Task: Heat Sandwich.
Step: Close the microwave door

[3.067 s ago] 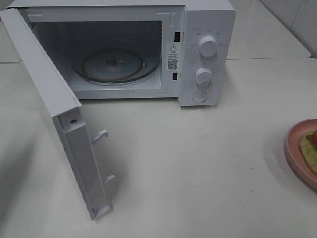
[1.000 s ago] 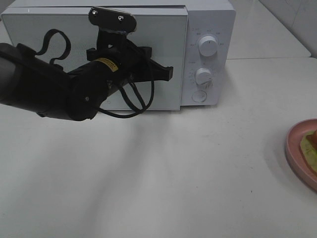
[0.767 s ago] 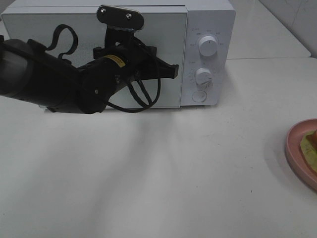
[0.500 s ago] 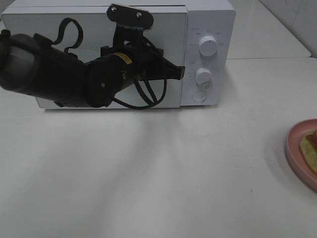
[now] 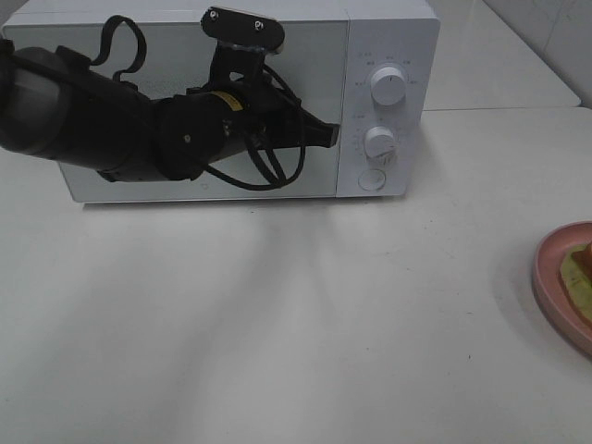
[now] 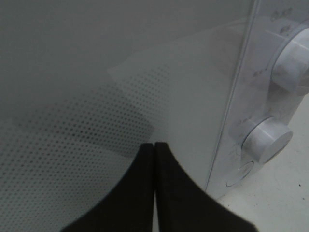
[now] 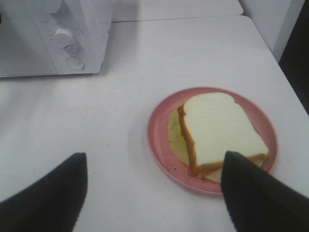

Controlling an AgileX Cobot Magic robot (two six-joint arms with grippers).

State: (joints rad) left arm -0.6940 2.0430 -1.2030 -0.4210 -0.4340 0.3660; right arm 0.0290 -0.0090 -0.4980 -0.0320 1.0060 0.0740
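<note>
Sandwich [image 7: 222, 133] lies flat on pink plate [image 7: 161, 150], on white table [image 7: 120, 96] at the right edge of the scene, well apart from the microwave [image 5: 388, 55]. Top bread slice faces up; long axis runs diagonally across the plate, rounded crust end toward the far side, squared end nearer the right gripper [image 7: 154, 193]. Pale green layer sticks out from under the bread on the microwave side.

Right gripper hovers above the table just near of the plate, fingers spread wide, holding nothing, one tip overlapping the plate's near rim in the wrist view.

Left gripper [image 6: 154, 147] has fingers pressed together, tips against the shut microwave door [image 6: 96, 72], close to the control panel seam, nothing between them.

High view shows only a sliver of plate and sandwich at its right border; right wrist view shows both whole. High view shows left arm [image 5: 111, 120] reaching across the door front; left wrist view shows only door mesh and two knobs [image 6: 268, 137].
</note>
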